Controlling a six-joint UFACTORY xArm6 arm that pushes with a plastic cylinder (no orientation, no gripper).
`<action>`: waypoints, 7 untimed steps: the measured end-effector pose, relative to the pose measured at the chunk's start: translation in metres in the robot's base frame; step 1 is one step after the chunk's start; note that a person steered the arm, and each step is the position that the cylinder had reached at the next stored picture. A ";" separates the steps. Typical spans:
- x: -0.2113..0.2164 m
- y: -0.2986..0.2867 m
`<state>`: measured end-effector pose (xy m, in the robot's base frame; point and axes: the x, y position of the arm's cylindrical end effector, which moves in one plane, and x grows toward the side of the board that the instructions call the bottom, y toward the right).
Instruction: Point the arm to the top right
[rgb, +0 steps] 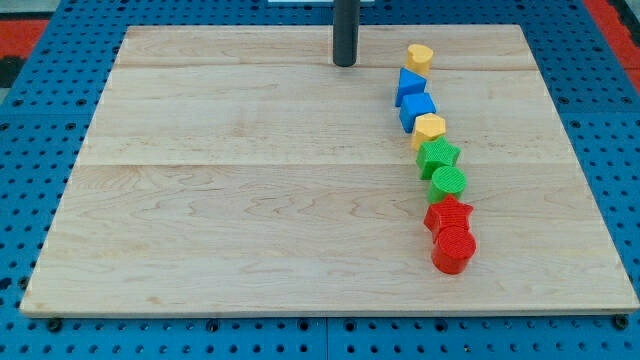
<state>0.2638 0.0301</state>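
A wooden board (250, 180) fills most of the scene, lying on a blue pegboard bench (40, 100) that shows as a border on every side. The dark rod comes down from above, and my tip (345, 63) rests on the board near its far edge, a little right of centre. There is no pincer on this arm, only the bare rod, so nothing is being held.

Eight blocks stand in a single line down the right part of the board, two of each colour, each touching or almost touching the next. From near to far: a red cylinder (453, 249), a red star (449, 215), a green cylinder (448, 183), a green star (438, 157), a yellow hexagon-like block (429, 129), a blue cube (417, 109), a blue triangular block (408, 85), and a yellow heart-like block (420, 56), which sits slightly apart.

My tip stands to the left of that far yellow block, well clear of it. The whole left half of the board is open, and a strip of bare wood runs between the line and the right edge. The far right corner lies beyond the yellow block.
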 end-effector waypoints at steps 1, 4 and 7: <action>0.000 0.000; 0.000 -0.008; -0.045 0.043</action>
<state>0.2184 0.0736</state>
